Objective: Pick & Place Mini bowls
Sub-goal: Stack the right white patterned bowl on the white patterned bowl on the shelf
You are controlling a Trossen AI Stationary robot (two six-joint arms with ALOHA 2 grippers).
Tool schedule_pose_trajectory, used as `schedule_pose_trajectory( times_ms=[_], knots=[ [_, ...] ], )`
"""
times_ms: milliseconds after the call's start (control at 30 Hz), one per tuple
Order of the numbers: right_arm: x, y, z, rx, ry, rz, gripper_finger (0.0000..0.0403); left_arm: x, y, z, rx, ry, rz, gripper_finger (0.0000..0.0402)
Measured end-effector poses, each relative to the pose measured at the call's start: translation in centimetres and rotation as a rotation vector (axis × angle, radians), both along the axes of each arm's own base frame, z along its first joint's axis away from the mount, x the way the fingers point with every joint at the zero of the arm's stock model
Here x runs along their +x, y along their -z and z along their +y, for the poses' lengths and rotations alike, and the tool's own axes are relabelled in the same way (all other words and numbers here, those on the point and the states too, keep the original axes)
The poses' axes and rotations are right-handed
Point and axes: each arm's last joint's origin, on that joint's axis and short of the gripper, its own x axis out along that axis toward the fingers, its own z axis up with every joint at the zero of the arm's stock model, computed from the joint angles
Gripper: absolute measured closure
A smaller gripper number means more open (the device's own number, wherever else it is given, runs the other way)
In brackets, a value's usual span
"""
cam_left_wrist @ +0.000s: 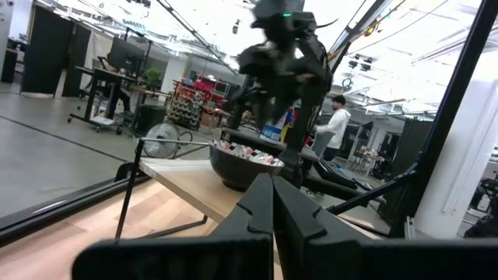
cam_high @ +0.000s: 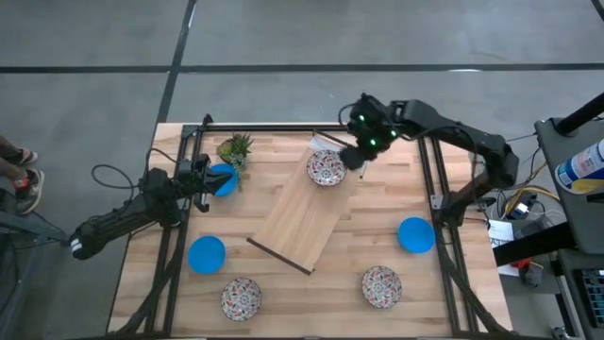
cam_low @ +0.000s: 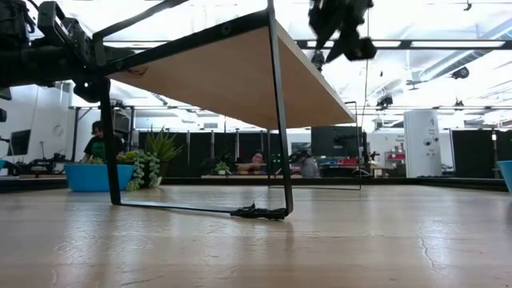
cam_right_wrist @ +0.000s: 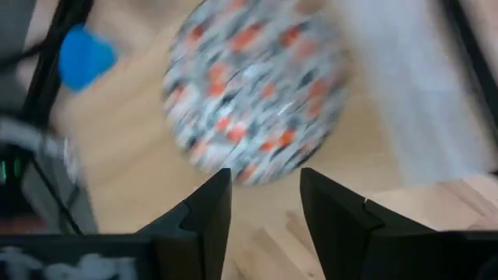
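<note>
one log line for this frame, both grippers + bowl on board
right gripper: open, above patterned bowl on wooden board | left gripper: shut, by blue bowl

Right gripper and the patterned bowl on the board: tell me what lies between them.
Nothing: in the right wrist view, the open right gripper faces the patterned bowl across bare board.

You are in a big open lab hall. Beyond the table (cam_low: 240, 240): desks with seated people (cam_low: 258, 164), monitors (cam_low: 334, 142), dark partitions (cam_low: 472, 152), ceiling strip lights.
</note>
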Motion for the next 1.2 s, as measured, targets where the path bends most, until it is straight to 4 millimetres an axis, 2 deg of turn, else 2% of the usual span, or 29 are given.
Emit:
schedule_pose_trajectory(
  times_ms=[133,267,367,567,733,900,1067,1200],
  knots=[
    [-0.3,-0.9,4.4,-0.116,-0.328,-0.048,0.0254,0.0,0.0,0.0,0.0,0.0,0.0,0.0402],
    [-0.5,-0.8,9.2,-0.112,-0.52,-0.014,0.0262,0.0,0.0,0.0,0.0,0.0,0.0,0.0402],
    [-0.1,-0.2,12.3,-0.128,-0.618,0.023,0.0266,0.0,0.0,0.0,0.0,0.0,0.0,0.0402],
    [0.6,2.2,17.3,-0.286,-0.729,0.149,0.0267,0.0,0.0,0.0,0.0,0.0,0.0,0.0402],
    [1.1,5.0,20.3,-0.303,-0.83,0.238,0.0264,0.0,0.0,0.0,0.0,0.0,0.0,0.0402],
    [0.4,8.2,22.7,-0.312,-0.926,0.345,0.0269,0.0,0.0,0.0,-0.001,0.0,0.001,0.0402],
    [-0.9,10.9,23.7,-0.312,-0.965,0.419,0.0275,0.0,0.0,0.0,-0.001,0.0,0.001,0.0402],
    [-1.4,12.9,23.7,-0.22,-0.95,0.397,0.0275,0.0,0.0,0.0,-0.001,0.0,0.001,0.0402]
  ],
)
